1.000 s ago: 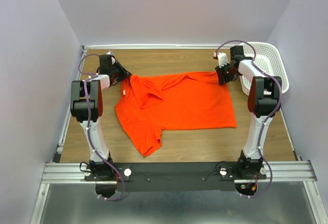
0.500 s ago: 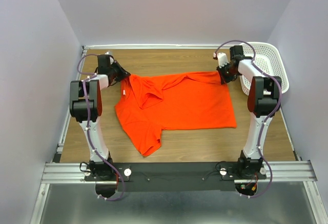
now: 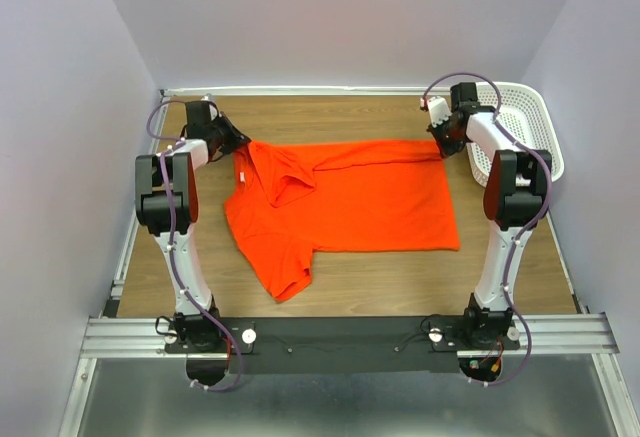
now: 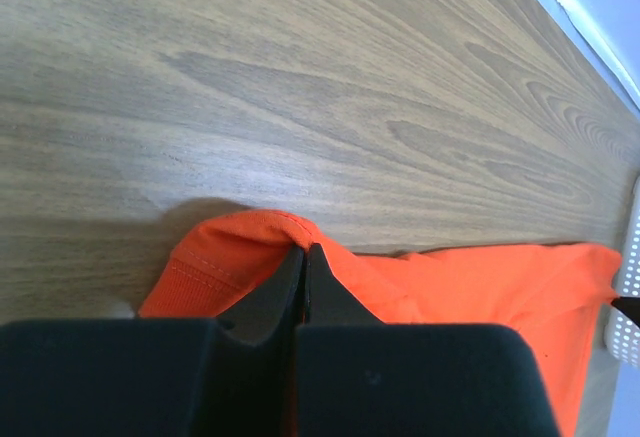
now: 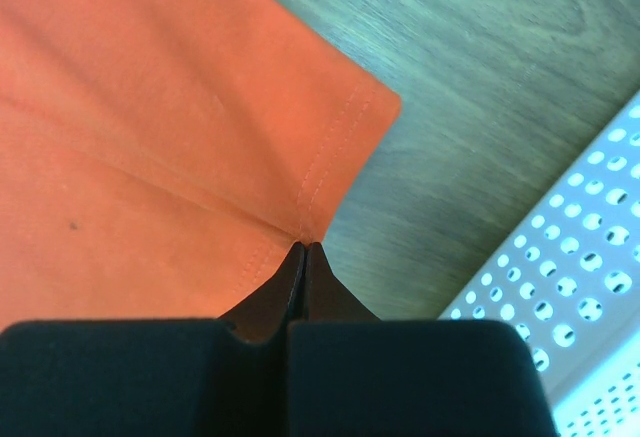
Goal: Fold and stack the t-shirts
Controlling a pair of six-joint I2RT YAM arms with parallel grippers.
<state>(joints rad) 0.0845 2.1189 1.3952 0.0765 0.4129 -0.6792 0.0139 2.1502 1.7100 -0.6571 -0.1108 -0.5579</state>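
The orange-red t-shirt (image 3: 345, 202) lies spread on the wooden table, its far edge pulled toward the back. My left gripper (image 3: 238, 145) is shut on the shirt's far left corner; in the left wrist view the fabric (image 4: 250, 247) bunches over the closed gripper tips (image 4: 304, 248). My right gripper (image 3: 441, 147) is shut on the far right hem corner; in the right wrist view the hem (image 5: 330, 167) puckers at the gripper tips (image 5: 304, 246). A sleeve (image 3: 280, 277) points toward the near left.
A white perforated basket (image 3: 530, 127) stands at the back right, just beside the right arm; its wall shows in the right wrist view (image 5: 560, 277). Bare wooden table (image 3: 400, 277) lies in front of the shirt. Walls close in on three sides.
Both grippers have moved toward the back of the table with the shirt's far corners, drawing the far edge straighter and flatter.
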